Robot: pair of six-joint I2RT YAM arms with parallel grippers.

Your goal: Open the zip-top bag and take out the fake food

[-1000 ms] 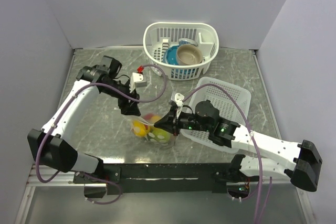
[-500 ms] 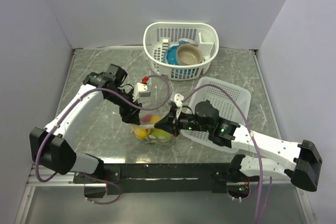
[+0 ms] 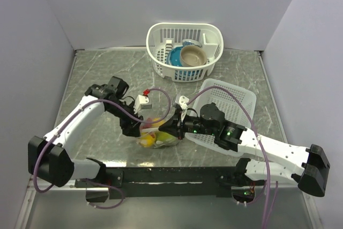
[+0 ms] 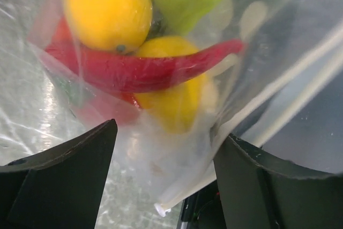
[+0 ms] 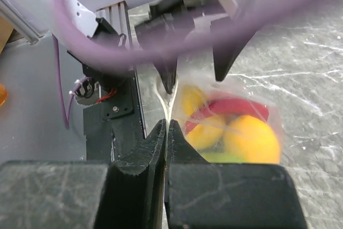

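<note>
Near the tabletop's (image 3: 91, 73) front edge, the right gripper (image 5: 166, 130), jaws shut, pinches the zip-top bag's (image 3: 156, 138) rim. The left gripper (image 4: 166, 148) straddles the bag, wide open. It should close on one film layer only, clear of the fake food (image 4: 110, 12).

L arm (image 3: 75, 120) swung in toward the near side. Its jaws, a sec ago back and left of the bag (image 3: 161, 139), are now at the bag's left end, spread either side of it. Bag looks bunched narrower, w/ food (image 3: 150, 140) crowded rightward.
</note>
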